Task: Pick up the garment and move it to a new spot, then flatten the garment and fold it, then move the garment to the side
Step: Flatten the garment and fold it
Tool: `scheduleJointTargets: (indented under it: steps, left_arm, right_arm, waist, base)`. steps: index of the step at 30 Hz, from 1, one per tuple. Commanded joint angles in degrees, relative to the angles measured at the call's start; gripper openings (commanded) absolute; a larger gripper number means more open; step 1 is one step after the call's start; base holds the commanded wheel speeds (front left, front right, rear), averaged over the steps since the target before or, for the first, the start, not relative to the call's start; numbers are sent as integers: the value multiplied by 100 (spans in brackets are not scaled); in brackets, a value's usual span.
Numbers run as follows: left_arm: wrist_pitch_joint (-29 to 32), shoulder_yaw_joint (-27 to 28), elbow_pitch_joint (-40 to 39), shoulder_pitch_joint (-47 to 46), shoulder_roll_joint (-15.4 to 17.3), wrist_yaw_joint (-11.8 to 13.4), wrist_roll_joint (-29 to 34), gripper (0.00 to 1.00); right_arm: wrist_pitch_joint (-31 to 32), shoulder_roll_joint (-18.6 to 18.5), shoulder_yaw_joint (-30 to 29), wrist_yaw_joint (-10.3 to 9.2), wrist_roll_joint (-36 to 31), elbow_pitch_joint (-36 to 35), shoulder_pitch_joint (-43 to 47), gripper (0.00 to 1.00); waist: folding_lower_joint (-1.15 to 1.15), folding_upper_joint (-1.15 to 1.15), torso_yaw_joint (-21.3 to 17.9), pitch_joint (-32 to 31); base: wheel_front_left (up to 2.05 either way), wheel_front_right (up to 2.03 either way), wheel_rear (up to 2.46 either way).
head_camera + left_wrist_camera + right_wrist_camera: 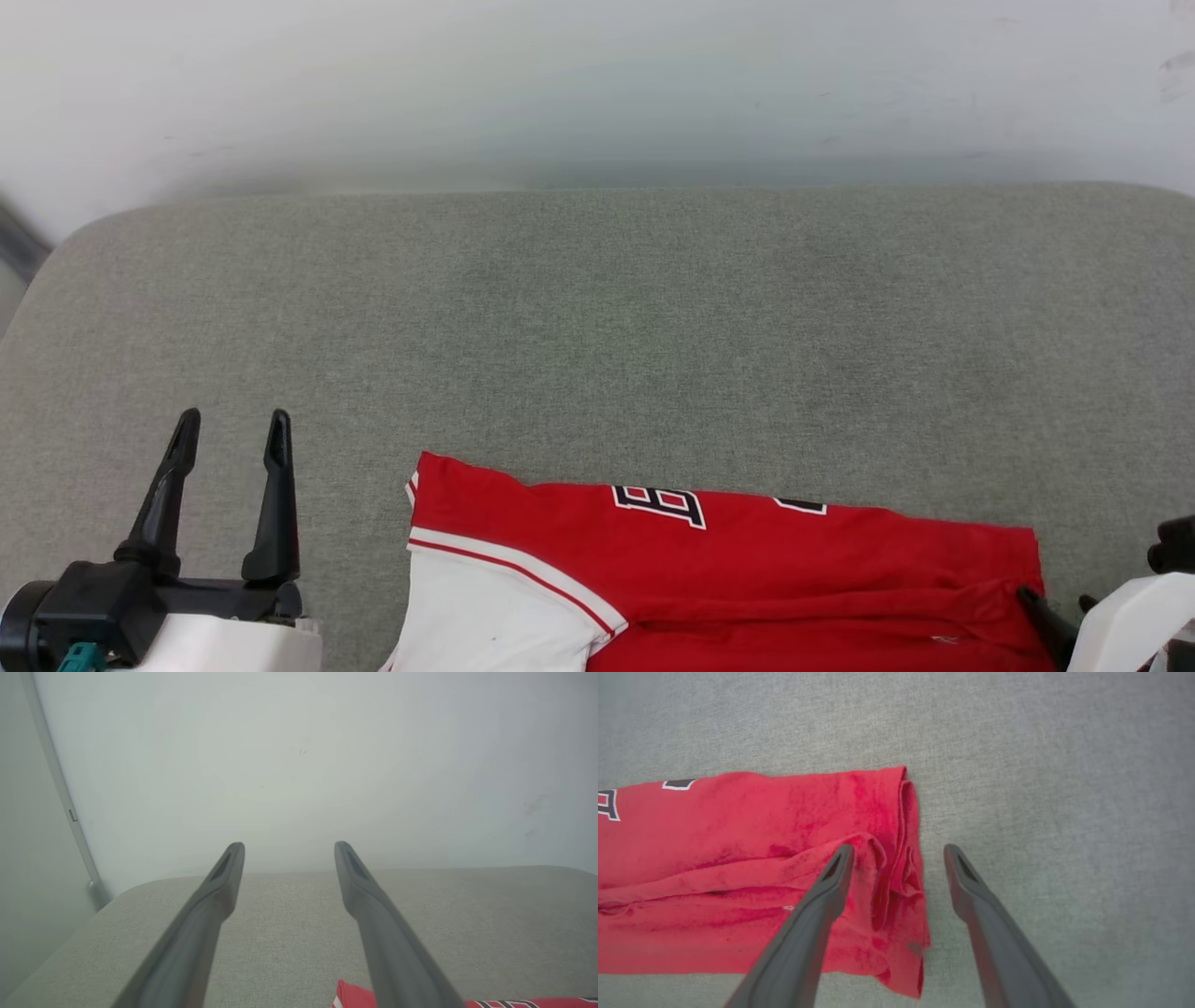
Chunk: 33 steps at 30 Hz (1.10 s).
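The garment [747,579] lies folded into a long red band along the near edge of the grey cushion [597,327], its white sleeve at the left end and bits of the black number along the far fold. The left gripper [233,417] hangs over bare cushion left of the garment, fingers spread and holding nothing. The right gripper [899,849] is spread too, straddling the rumpled right end: one finger over red cloth, the other over grey fabric.
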Motion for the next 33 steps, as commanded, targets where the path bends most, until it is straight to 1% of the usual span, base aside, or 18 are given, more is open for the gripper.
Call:
scheduleJointTargets:
  steps: [1,7,12,16,20,28,29,30,31,33]
  left_arm:
    - [-12,66,2,48,-77,-78,65,100]
    - [-13,431,130,27,-432,-575,473,100]
    - [-13,628,209,-32,-663,-846,704,100]
    - [-14,668,257,-55,-809,-957,867,100]
    - [-14,679,291,-89,-914,-1035,936,100]
    - [-14,737,322,-114,-983,-1079,984,100]
    - [-14,747,321,-107,-987,-1080,986,100]
    - [-14,754,321,-101,-991,-1082,990,100]
    - [-14,759,321,-94,-996,-1085,997,100]
    - [-14,760,311,-89,-1006,-1089,1000,100]
  right_arm:
    - [9,85,-47,-2,27,50,46,100]
    - [13,246,-218,-2,97,459,-26,100]
    - [-59,215,-164,-2,111,845,-85,100]
    - [-104,255,41,-1,256,1086,-121,100]
    - [-35,367,416,21,450,1279,-64,100]
    - [20,489,971,34,713,1465,53,100]
    - [31,481,1032,34,728,1484,68,69]
    - [15,466,1065,34,730,1499,72,25]
    - [-44,441,1082,34,697,1491,62,0]
    - [-195,350,1023,27,593,1471,-26,0]
  waist:
    - [0,0,18,21]
    - [0,0,93,156]
    - [0,0,163,273]
    - [0,0,209,329]
    - [0,0,248,352]
    - [0,0,260,288]
    - [0,0,253,280]
    - [0,0,244,272]
    - [0,0,235,266]
    - [0,0,213,261]
  base:
    - [0,0,0]
    - [0,0,0]
    - [0,0,0]
    - [0,0,0]
    - [0,0,0]
    - [0,0,0]
    - [0,0,0]
    - [0,0,0]
    - [0,0,0]
    - [0,0,0]
